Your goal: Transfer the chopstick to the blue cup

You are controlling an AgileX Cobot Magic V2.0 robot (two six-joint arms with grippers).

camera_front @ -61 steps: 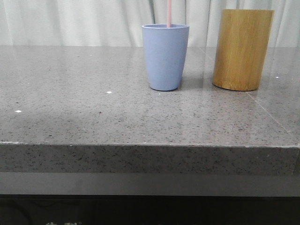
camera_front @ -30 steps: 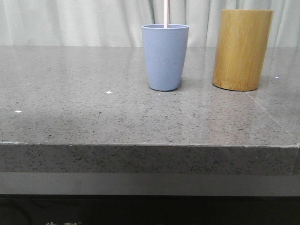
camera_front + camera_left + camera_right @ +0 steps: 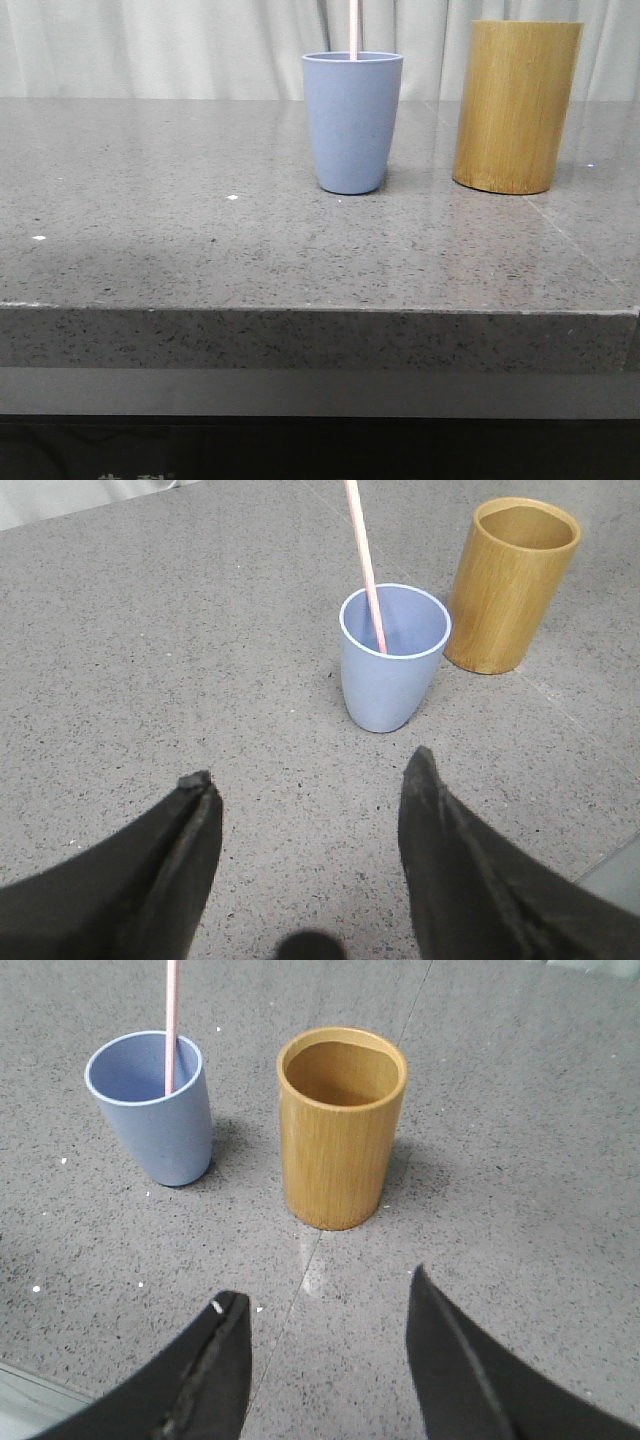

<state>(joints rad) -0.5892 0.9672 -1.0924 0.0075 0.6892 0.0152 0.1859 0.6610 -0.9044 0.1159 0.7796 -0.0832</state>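
The blue cup (image 3: 352,122) stands upright on the grey stone table, with one thin pale pink chopstick (image 3: 353,28) rising out of it past the top of the front view. The left wrist view shows the same cup (image 3: 392,660) with the chopstick (image 3: 365,565) leaning inside it. My left gripper (image 3: 310,765) hangs open over bare table, short of the cup, holding nothing. The right wrist view has the cup (image 3: 152,1108) and chopstick (image 3: 171,1025) beyond my right gripper (image 3: 325,1285), which is open and empty. Neither gripper appears in the front view.
A taller tan bamboo cylinder (image 3: 516,105) stands right of the cup; its inside (image 3: 342,1072) looks empty from above. The speckled table (image 3: 200,230) ends at a front edge near the camera. A pale curtain hangs behind.
The chopstick in the cup has shifted slightly to the left at the top of the front view. The cup and bamboo cylinder have stayed in place.
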